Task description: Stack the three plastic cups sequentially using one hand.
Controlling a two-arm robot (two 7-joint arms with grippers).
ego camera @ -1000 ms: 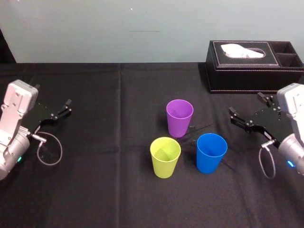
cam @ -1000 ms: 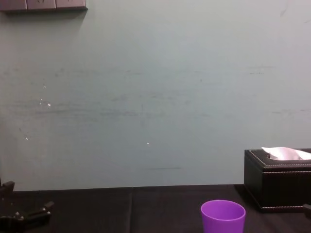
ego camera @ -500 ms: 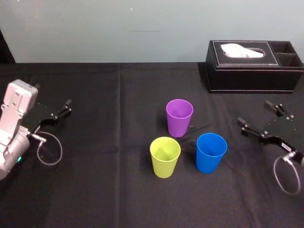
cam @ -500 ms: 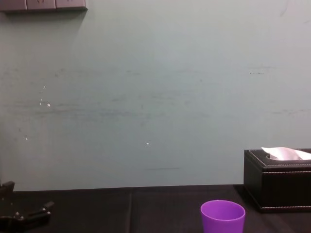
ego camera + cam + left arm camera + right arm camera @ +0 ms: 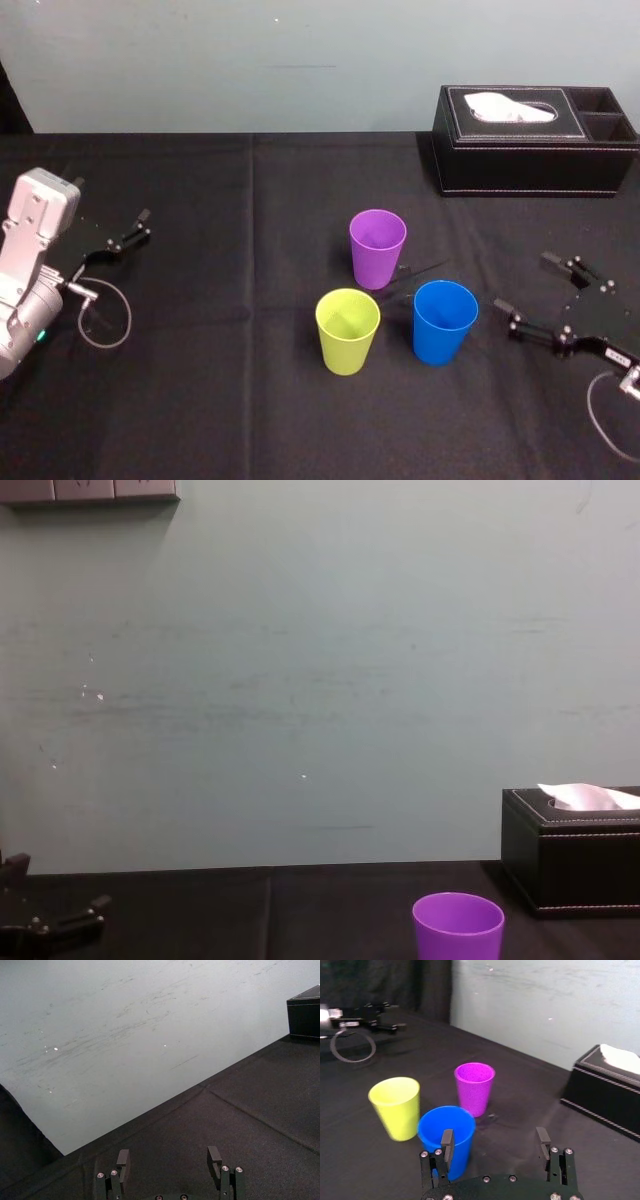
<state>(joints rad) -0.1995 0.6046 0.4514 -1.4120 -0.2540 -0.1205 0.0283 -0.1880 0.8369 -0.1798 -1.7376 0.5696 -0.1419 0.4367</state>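
You've stacked nothing yet: purple cup (image 5: 378,247), yellow-green cup (image 5: 348,330) and blue cup (image 5: 445,320) stand separate, right gripper (image 5: 524,283) spread wide beside the blue, left gripper (image 5: 169,1159) parked, likewise spread.

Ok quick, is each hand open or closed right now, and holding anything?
Left hand: open, holding nothing, at the table's left.
Right hand: open, holding nothing, beside the blue cup.

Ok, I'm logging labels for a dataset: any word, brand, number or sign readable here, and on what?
No text can be read.
The purple cup, blue cup, green cup and tissue box bear no print.
A small pale mark behind the right tool is too small to read.
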